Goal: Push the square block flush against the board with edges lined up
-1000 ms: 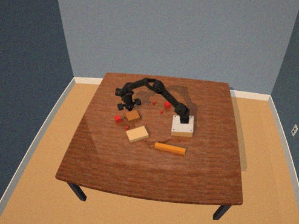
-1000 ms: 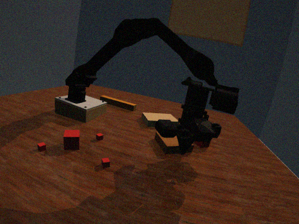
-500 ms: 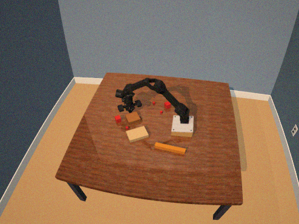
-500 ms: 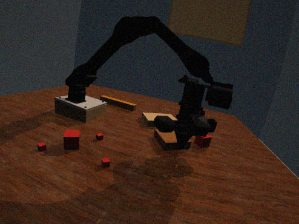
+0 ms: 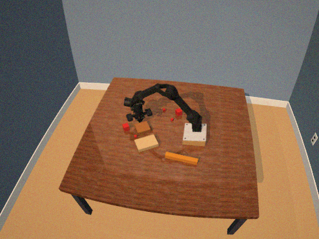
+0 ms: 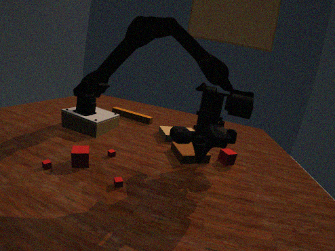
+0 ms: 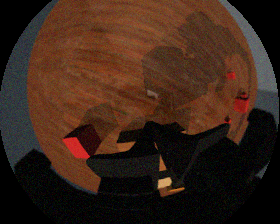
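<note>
The tool (image 5: 139,117) is clenched shut with nothing in it, pointing down at the far edge of the block (image 5: 143,127); in the exterior view its tip (image 6: 202,155) sits at the block's (image 6: 186,150) side, apparently touching. The block lies flat on the table (image 5: 161,187), just beyond the tool toward the camera in the top view. The board (image 5: 146,143), paler, lies just past the block, close but with a narrow gap and a slightly different angle. A red cube (image 5: 126,126) sits just beside the block's left side. An orange bar (image 5: 181,158) lies well apart, near the arm's base (image 5: 188,140). The wrist view shows only a sliver of the block (image 7: 165,185) under the dark tool.
</note>
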Robot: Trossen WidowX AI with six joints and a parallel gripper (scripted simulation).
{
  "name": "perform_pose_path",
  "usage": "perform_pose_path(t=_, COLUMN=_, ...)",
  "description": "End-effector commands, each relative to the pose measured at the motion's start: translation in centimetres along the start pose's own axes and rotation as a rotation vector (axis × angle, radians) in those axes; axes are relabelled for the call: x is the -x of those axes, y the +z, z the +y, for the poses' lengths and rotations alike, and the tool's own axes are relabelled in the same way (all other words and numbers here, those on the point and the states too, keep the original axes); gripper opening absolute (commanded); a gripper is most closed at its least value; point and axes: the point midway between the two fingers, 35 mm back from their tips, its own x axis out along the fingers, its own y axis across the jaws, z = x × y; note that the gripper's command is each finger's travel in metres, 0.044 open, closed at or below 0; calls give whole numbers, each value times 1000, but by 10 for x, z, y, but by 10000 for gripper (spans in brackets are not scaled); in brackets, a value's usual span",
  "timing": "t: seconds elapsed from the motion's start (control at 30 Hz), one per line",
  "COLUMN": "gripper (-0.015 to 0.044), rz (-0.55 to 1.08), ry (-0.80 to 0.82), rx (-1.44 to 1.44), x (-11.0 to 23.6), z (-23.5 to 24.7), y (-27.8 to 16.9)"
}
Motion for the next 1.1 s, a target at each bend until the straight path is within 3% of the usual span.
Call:
perform_pose_path(t=0.0, gripper=0, rz=13, ry=-8, rx=2, x=-4, z=-1, y=-11)
perform_pose_path(t=0.7, gripper=0, rz=15, ry=-8, rx=2, x=-5, z=-5, y=-44)
perform_pose_path(t=1.07, gripper=0, rz=14, ry=-8, rx=2, x=-5, z=-4, y=-30)
